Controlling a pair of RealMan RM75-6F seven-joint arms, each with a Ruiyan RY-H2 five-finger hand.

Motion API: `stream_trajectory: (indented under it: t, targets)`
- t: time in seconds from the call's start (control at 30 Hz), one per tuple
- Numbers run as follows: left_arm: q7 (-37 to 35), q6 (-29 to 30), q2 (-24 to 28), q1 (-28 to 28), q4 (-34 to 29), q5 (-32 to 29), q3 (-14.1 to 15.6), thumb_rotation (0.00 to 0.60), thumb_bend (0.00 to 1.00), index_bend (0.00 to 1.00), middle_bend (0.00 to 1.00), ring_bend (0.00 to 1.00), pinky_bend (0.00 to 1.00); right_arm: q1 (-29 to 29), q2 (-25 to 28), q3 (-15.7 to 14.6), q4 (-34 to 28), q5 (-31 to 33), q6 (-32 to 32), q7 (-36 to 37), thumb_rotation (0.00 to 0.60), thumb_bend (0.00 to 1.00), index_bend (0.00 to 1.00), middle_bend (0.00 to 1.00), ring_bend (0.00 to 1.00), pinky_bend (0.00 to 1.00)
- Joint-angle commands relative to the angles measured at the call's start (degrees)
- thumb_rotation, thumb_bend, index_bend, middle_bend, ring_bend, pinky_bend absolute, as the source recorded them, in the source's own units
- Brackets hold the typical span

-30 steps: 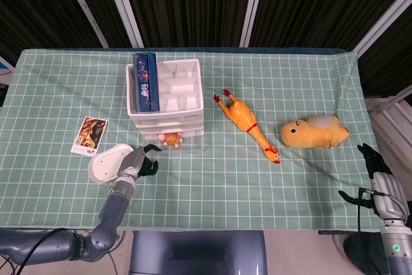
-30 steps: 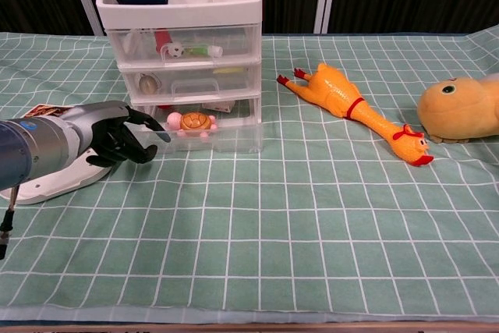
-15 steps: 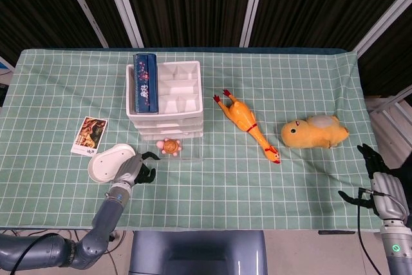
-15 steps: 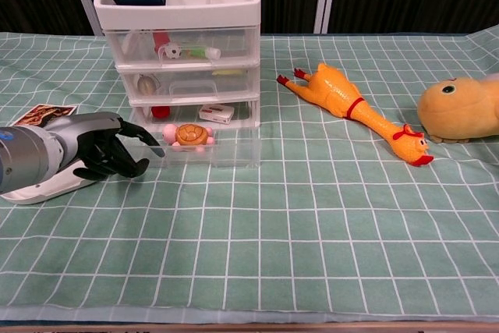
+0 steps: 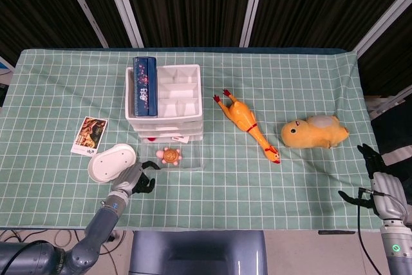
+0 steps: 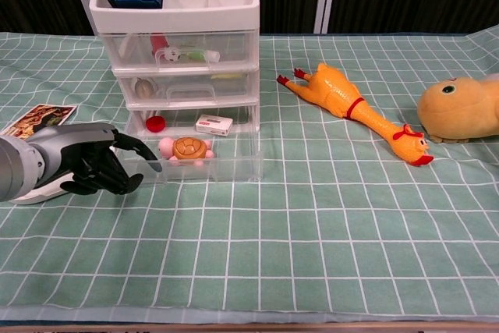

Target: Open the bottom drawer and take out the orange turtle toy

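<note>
The white three-drawer unit (image 5: 180, 91) (image 6: 187, 17) stands left of centre. Its clear bottom drawer (image 5: 193, 159) (image 6: 226, 168) is pulled far out towards me. The orange turtle toy (image 5: 170, 155) (image 6: 187, 148) lies uncovered in the front of that drawer. My left hand (image 5: 138, 181) (image 6: 90, 168) sits low on the cloth at the drawer's front left corner, its dark fingers curled, with one fingertip (image 6: 153, 165) hooked against the drawer front. My right hand (image 5: 376, 181) hangs by the table's right front edge, fingers spread and holding nothing; the chest view does not show it.
A white dish (image 5: 111, 162) (image 6: 31, 189) lies right beside my left hand, with a picture card (image 5: 89, 135) (image 6: 35, 117) behind it. A rubber chicken (image 5: 248, 123) (image 6: 351, 111) and a yellow plush (image 5: 314, 131) (image 6: 460, 107) lie to the right. A blue box (image 5: 145, 86) tops the unit.
My left hand has drawn back towards me and the bottom drawer has slid out with it, bringing the turtle out from under the unit. The right hand has not moved.
</note>
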Motion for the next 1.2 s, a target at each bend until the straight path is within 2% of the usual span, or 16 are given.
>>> stream_trajectory:
  t: [0.03, 0.2, 0.3, 0.43, 0.6, 0.77, 1.2]
  targets:
    - [-0.1, 0.6, 0.3, 0.2, -0.2, 0.8, 0.3, 0.6, 0.5, 0.32, 1.0, 1.0, 1.0, 0.0, 0.0, 0.0, 0.0, 0.0, 0.0, 0.0, 0.6, 0.05, 0.0, 0.0, 0.0, 0.18]
    - [-0.1, 2.0, 0.3, 0.1, 0.1, 3.2, 0.0, 0.6, 0.36, 0.26, 1.0, 1.0, 1.0, 0.0, 0.0, 0.0, 0.0, 0.0, 0.0, -0.1, 0.6, 0.05, 0.0, 0.0, 0.0, 0.18]
    - [0.9, 3.5, 0.0, -0.5, 0.7, 5.3, -0.5, 0.6, 0.32, 0.26, 1.0, 1.0, 1.0, 0.0, 0.0, 0.0, 0.0, 0.1, -0.1, 0.0, 0.6, 0.05, 0.0, 0.0, 0.0, 0.18]
    - [3.9, 5.2, -0.8, -2.1, 2.0, 6.6, -1.2, 0.6, 0.31, 0.26, 1.0, 1.0, 1.0, 0.0, 0.0, 0.0, -0.1, 0.1, -0.1, 0.1, 0.6, 0.05, 0.0, 0.0, 0.0, 0.18]
    - [11.5, 7.9, -2.8, -6.2, 6.0, 5.2, -2.6, 0.6, 0.31, 0.31, 1.0, 1.0, 1.0, 0.0, 0.0, 0.0, -0.1, 0.2, -0.2, 0.2, 0.6, 0.05, 0.0, 0.0, 0.0, 0.18]
    - [18.8, 8.6, -4.9, -9.8, 10.5, 3.3, -2.6, 0.6, 0.29, 0.33, 1.0, 1.0, 1.0, 0.0, 0.1, 0.1, -0.2, 0.4, -0.4, 0.4, 0.6, 0.05, 0.0, 0.0, 0.0, 0.18]
    - [25.3, 6.9, -9.3, -13.6, 16.5, -2.2, -2.9, 0.6, 0.28, 0.41, 1.0, 1.0, 1.0, 0.1, 0.3, 0.2, -0.3, 0.7, -0.7, 1.0, 0.6, 0.05, 0.0, 0.0, 0.0, 0.18]
